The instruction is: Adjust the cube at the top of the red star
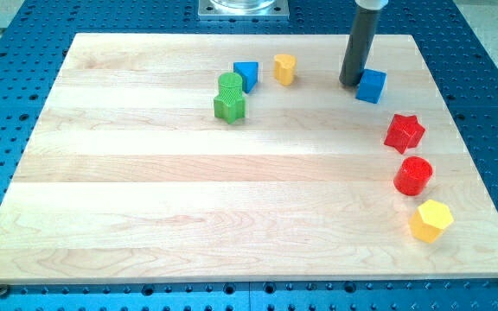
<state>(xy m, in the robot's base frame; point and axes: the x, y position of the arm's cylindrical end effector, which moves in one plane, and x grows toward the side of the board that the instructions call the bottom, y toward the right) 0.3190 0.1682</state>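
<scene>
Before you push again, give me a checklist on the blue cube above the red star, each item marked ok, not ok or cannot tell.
1. Target found: the blue cube lies toward the view's top from the red star: ok.
2. My tip is at the cube's left edge: ok.
3. Tip actually touching the cube: cannot tell.
4. Cube apart from the red star: ok.
5. Not the other blue block, which lies by the green blocks: ok.
6. Red cylinder and yellow hexagon lie beyond the star, away from the cube: ok.
</scene>
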